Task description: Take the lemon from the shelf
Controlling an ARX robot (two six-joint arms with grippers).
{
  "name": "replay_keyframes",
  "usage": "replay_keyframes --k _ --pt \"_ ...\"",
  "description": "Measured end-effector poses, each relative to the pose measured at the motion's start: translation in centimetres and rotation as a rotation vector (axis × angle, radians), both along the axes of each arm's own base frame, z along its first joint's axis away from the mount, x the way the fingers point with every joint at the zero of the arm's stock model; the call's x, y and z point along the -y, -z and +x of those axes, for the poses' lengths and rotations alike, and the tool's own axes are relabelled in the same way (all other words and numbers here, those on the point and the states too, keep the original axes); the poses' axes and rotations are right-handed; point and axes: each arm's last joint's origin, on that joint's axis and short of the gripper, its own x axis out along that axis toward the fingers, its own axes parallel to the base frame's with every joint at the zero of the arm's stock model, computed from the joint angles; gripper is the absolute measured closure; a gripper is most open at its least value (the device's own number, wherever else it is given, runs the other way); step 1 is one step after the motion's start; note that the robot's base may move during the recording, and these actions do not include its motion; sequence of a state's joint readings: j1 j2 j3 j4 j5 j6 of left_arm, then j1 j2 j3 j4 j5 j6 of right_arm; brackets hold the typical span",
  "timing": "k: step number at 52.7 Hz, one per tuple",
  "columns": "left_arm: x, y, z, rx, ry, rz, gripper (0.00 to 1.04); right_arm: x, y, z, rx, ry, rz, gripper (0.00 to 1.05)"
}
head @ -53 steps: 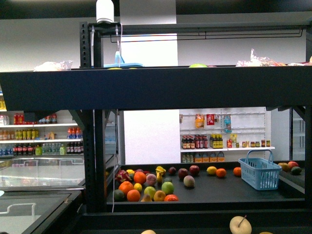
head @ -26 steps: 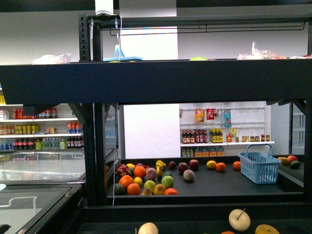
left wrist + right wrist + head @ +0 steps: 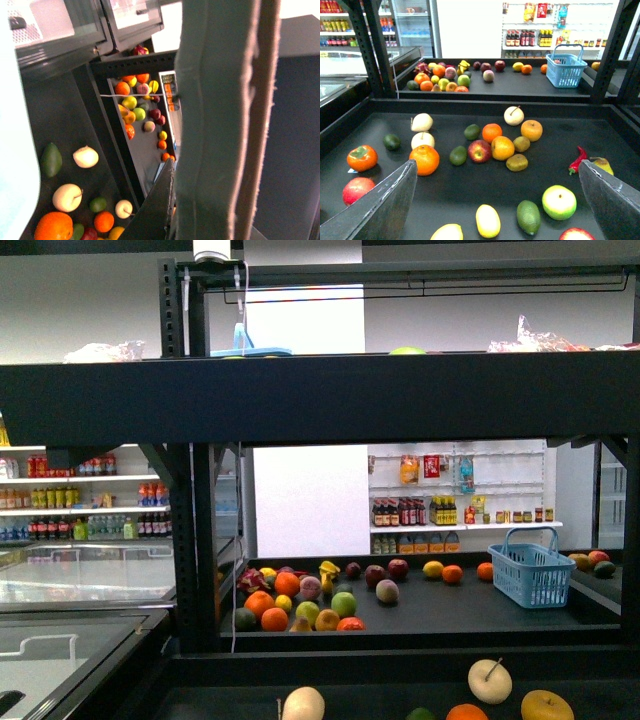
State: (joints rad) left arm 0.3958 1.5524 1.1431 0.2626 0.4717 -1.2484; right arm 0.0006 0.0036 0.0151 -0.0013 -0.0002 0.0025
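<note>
Meanwhile, the right gripper hung spread wide over the dark shelf, a lemon lying loose among other fruit between its fingers; the left gripper's state could not be told.

On the near tier of the black metal-framed shelf, the yellow oval lemon lies just beside a green oval fruit. On the far tier, a blue plastic basket stands right of a heap of round fruit. White bottle shelves stand behind.
</note>
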Motion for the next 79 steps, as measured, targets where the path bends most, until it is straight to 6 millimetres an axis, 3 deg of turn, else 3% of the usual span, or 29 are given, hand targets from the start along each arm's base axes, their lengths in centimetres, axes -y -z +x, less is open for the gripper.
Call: replay_keyframes --k 12,19,23,40,47,58,79 --pt "5.3 -0.5 -0.4 -0.001 0.149 0.039 0.98 0.0 0.0 0.0 0.000 0.000 0.000 0.08" --pt "10.9 0.0 0.3 0.000 0.324 0.068 0.98 0.0 0.0 0.0 0.000 0.000 0.000 0.08" --pt "12.7 0.1 0.4 0.006 0.383 0.080 0.98 0.0 0.0 0.0 0.000 0.000 0.000 0.08" --pt "20.9 3.5 2.7 -0.013 0.625 0.099 0.98 0.0 0.0 0.0 0.000 0.000 0.000 0.08" --pt "24.4 3.7 3.4 0.000 0.694 0.094 0.98 0.0 0.0 0.0 0.000 0.000 0.000 0.08" --pt "27.6 3.8 4.3 0.019 0.750 0.091 0.98 0.0 0.0 0.0 0.000 0.000 0.000 0.08" --pt "31.2 4.0 5.6 0.026 0.770 0.069 0.98 0.0 0.0 0.0 0.000 0.000 0.000 0.08"
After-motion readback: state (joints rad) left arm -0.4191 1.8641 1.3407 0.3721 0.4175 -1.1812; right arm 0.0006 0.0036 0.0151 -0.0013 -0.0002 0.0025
